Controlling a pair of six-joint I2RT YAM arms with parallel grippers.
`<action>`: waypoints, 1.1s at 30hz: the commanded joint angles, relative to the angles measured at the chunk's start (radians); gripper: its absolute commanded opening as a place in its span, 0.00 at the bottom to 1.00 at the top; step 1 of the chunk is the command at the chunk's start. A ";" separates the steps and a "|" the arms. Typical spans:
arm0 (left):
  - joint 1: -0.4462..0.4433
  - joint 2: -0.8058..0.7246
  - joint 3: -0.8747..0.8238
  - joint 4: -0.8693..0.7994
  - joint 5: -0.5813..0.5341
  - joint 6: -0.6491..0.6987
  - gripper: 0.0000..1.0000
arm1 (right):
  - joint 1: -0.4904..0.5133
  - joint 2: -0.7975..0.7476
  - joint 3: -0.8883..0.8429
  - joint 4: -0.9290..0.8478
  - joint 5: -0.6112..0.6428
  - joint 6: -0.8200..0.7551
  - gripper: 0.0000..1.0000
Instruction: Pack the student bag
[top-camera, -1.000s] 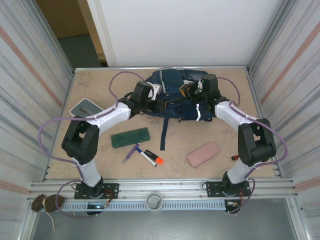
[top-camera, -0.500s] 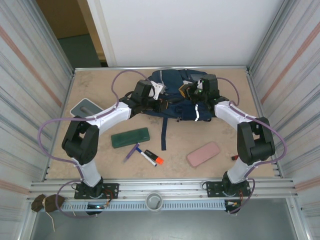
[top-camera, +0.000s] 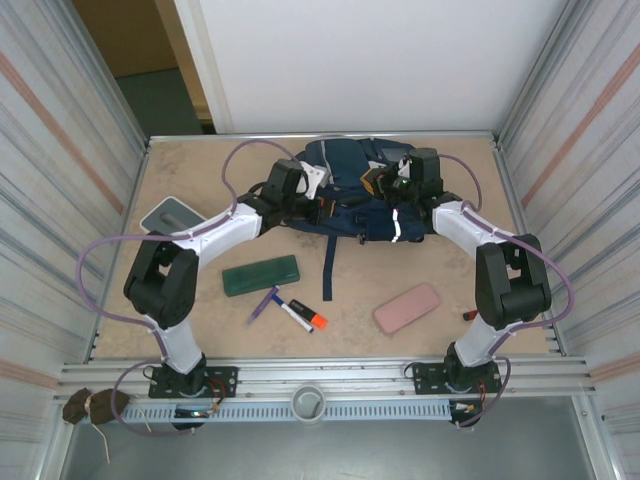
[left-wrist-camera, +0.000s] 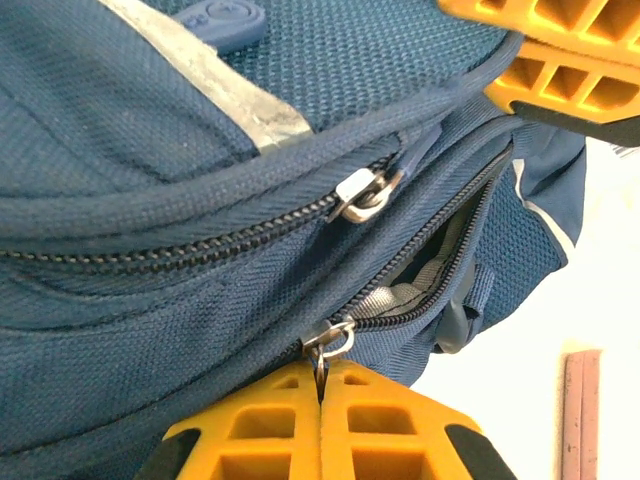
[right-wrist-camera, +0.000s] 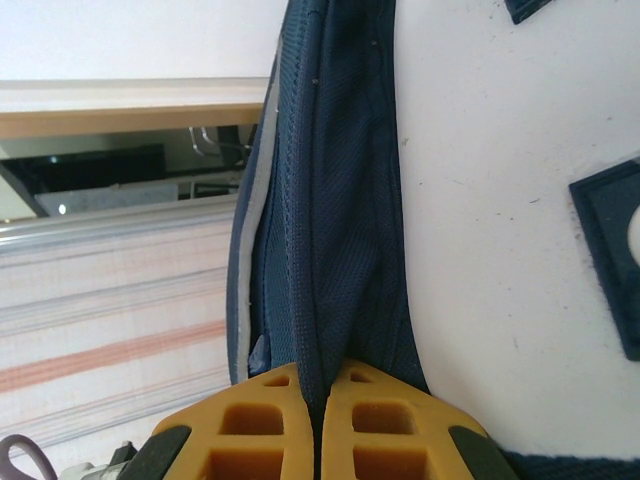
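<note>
1. Left gripper (left-wrist-camera: 322, 388): fingers pinched together on a metal zipper pull (left-wrist-camera: 328, 342) of the student bag (left-wrist-camera: 150, 150).
2. The zip beside it is partly open, with grey lining showing.
3. A second zipper pull (left-wrist-camera: 365, 192) just above is untouched.
4. Right gripper (right-wrist-camera: 316, 400): fingers clamped tight on a fold of the bag's navy edge.
5. The bag lies at the far middle of the table (top-camera: 180, 180), between both grippers.
6. Green case (top-camera: 261, 274), marker (top-camera: 303, 315) and pink case (top-camera: 407, 307) lie nearer the arm bases, apart from the bag.

student bag (top-camera: 345, 165) blocked the far middle; table (top-camera: 188, 172) lay bare far left; green case (top-camera: 261, 274), markers (top-camera: 300, 314), pink case (top-camera: 407, 307) cluttered the front.
</note>
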 joint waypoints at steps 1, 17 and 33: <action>0.003 0.017 -0.030 0.005 -0.075 0.005 0.00 | -0.013 -0.016 0.059 0.115 -0.051 -0.042 0.00; 0.035 -0.098 -0.145 -0.034 -0.306 0.109 0.00 | -0.112 0.095 0.210 -0.449 -0.176 -0.625 0.00; -0.126 -0.028 -0.052 -0.011 -0.124 0.084 0.00 | -0.131 0.075 0.266 -0.629 0.032 -0.780 0.47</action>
